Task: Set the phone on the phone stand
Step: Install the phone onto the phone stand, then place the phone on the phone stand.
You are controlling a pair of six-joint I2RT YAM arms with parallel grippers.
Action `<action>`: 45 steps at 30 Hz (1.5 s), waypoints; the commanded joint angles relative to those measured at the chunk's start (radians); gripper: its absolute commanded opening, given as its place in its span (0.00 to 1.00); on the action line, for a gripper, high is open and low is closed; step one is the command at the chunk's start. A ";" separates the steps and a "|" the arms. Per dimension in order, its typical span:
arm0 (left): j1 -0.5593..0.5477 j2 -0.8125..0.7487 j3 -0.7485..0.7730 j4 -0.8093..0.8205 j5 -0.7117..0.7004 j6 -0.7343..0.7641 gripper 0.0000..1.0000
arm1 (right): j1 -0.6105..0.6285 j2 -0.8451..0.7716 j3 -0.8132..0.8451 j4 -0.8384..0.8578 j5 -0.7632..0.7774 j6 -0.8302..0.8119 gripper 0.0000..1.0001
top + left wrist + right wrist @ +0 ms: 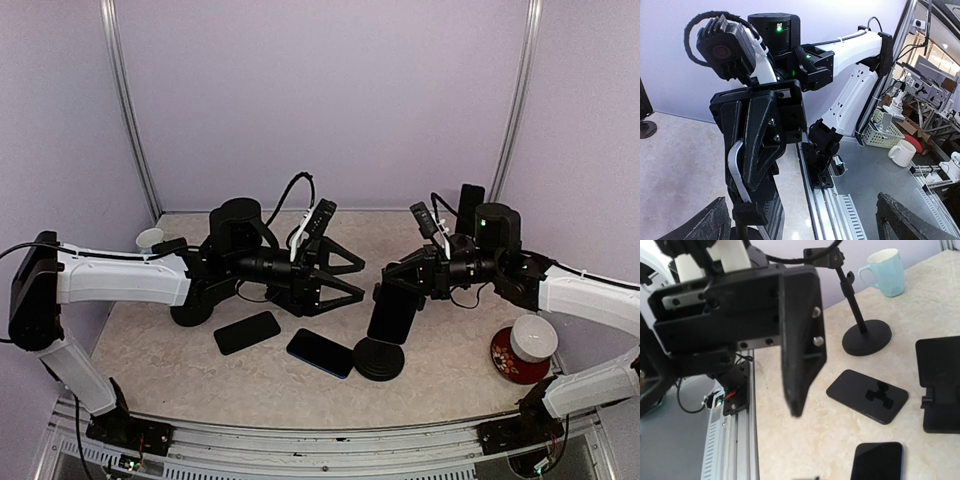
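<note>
lying flat, black phone (247,332) lengthwise left-right

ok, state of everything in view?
left gripper: open, empty
right gripper: shut
left phone: flat on table
middle phone: flat on table
phone stand: upright, load unclear
mug: upright

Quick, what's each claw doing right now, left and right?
Left claw: open wide, holding nothing.
Right claw: closed; whether it grips anything cannot be told.
</note>
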 commanded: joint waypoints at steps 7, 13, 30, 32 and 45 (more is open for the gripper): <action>0.030 -0.102 -0.123 0.076 -0.042 -0.020 0.99 | -0.018 0.053 0.164 -0.144 -0.020 -0.091 0.00; 0.039 -0.130 -0.169 0.099 -0.051 -0.027 0.99 | -0.018 0.095 0.215 -0.190 -0.042 -0.131 0.00; 0.050 -0.117 -0.200 0.135 -0.054 -0.047 0.99 | -0.018 0.104 0.210 -0.241 0.008 -0.176 0.38; 0.050 -0.112 -0.198 0.138 -0.054 -0.049 0.99 | -0.018 0.090 0.203 -0.243 0.024 -0.173 0.44; 0.047 -0.097 -0.189 0.151 -0.054 -0.066 0.99 | -0.017 -0.028 0.127 -0.279 0.127 -0.165 0.77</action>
